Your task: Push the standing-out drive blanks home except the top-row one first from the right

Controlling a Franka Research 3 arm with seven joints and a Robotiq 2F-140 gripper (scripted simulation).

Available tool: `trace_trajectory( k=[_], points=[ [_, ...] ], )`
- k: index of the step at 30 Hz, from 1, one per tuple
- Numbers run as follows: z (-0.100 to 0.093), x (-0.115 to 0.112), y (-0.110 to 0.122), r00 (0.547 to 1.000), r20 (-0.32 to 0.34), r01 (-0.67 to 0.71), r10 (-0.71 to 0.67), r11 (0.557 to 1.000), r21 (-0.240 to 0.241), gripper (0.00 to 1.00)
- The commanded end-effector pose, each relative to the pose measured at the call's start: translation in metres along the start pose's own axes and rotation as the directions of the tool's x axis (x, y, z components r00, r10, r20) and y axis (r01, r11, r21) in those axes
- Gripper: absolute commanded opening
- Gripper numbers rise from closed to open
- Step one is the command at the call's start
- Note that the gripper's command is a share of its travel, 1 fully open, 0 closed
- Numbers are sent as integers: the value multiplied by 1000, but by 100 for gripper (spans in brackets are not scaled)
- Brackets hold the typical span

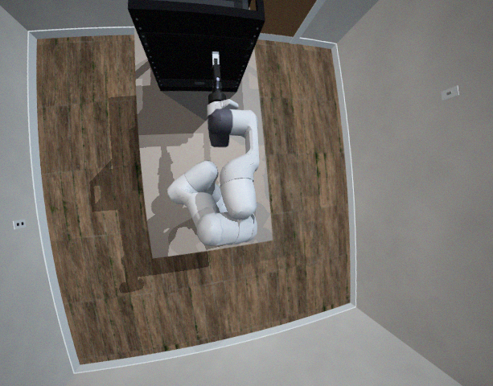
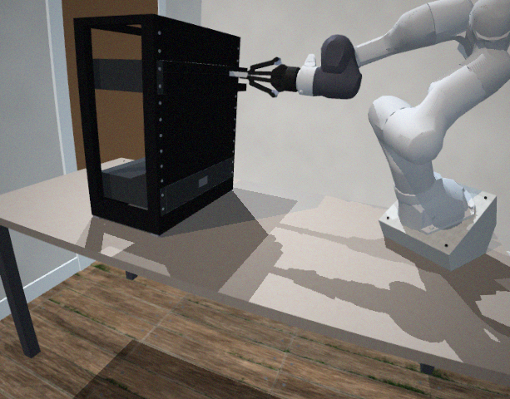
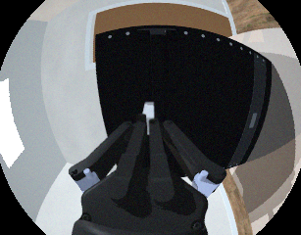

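Observation:
The black rack (image 1: 188,52) (image 2: 117,206) stands at the far end of the table, and its dark front fills the wrist view (image 3: 189,78). The storage chassis front (image 2: 195,111) is so dark that I cannot make out the single blanks. A short dark stub (image 2: 241,87) juts out from the front near its right edge. My gripper (image 1: 215,55) (image 2: 235,74) (image 3: 149,109) is shut and empty. It points level at the upper right of the chassis front, just above the stub, with its pale fingertips a short way off the front face.
The rack stands on a beige table (image 2: 332,266) (image 1: 163,232). A grey unit with a front panel (image 2: 195,184) sits in the rack's bottom bay. My arm's base (image 2: 439,240) stands at the table's other end. A brown door (image 2: 112,129) shows behind the rack.

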State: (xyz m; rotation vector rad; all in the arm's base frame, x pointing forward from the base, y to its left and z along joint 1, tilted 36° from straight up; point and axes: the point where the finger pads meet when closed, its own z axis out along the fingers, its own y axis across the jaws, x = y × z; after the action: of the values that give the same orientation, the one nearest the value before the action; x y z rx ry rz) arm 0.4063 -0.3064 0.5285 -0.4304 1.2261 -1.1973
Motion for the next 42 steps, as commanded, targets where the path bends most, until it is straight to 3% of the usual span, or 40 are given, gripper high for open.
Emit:
trace_trajectory(
  k=[1,7,19,34,42],
  points=[
    [-17,-2,4,1000,7,1,-1,1000,-16,0],
    [-31,-2,3,1000,7,1,-1,1000,-16,0],
    [-32,4,6,1000,7,1,-1,1000,-16,0],
    [-38,71,38,1000,7,1,-1,1000,-16,0],
    [-40,94,49,1000,7,1,-1,1000,-16,0]
  ],
)
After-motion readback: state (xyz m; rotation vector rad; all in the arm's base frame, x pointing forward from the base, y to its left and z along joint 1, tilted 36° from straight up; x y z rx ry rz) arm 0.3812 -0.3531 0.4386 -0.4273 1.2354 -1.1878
